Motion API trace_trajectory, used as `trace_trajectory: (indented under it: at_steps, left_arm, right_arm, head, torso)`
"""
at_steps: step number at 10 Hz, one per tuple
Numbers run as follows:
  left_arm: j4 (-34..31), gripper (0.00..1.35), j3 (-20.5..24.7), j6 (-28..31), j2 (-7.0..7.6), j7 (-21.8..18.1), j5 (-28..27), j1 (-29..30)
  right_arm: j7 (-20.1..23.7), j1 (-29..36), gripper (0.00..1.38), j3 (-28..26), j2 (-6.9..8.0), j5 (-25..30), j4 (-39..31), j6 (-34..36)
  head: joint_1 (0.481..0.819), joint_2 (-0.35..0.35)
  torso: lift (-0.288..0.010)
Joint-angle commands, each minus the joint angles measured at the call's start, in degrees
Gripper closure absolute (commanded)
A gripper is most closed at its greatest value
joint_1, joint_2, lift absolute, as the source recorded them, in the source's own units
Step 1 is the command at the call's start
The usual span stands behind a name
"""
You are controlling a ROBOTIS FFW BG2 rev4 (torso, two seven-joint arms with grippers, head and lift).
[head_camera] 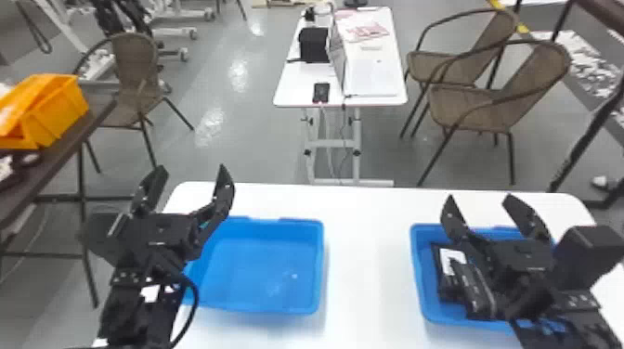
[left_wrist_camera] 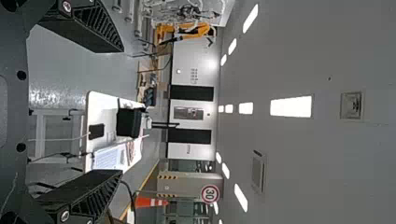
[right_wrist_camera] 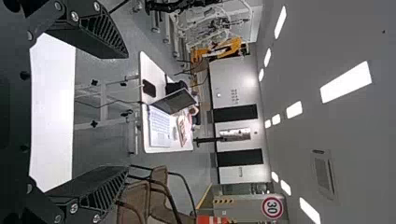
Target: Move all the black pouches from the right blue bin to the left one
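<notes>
My left gripper [head_camera: 192, 178] is held open above the left edge of the left blue bin [head_camera: 264, 304], whose visible floor is bare. Over the right blue bin [head_camera: 420, 278] my right gripper [head_camera: 480, 206] stands open too, its arm hiding much of that bin. Black pouches lie in the right bin's left part: one pouch [head_camera: 474, 290] leans beside another with a white patch [head_camera: 448, 283]. Nothing is between the fingers of the left gripper [left_wrist_camera: 122, 112] in the left wrist view, nor of the right gripper [right_wrist_camera: 127, 112] in the right wrist view.
Both bins stand apart on a white table [head_camera: 367, 269]. Beyond it are another white table [head_camera: 302, 88] with a laptop, brown chairs [head_camera: 483, 102], and at the left a dark table with an orange bin [head_camera: 55, 111].
</notes>
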Motion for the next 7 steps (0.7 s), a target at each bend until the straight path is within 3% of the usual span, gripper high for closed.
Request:
trace_trajectory:
  at_steps: [1, 7]
  left_arm:
    - [0.0, 0.1, -0.1, 0.1, 0.13, 0.0, 0.0, 0.0]
    - [0.0, 0.1, 0.0, 0.0, 0.22, 0.0, 0.3, 0.0]
  right_arm:
    - [0.0, 0.2, 0.17, -1.3, 0.16, -0.7, 2.1, 0.6]
    - [0.1, -0.5, 0.17, -5.3, 0.16, -3.0, 16.2, 2.2]
  head:
    - [0.695, 0.094]
    - [0.695, 0.037]
  torso:
    - [0.0]
    - [0.0]
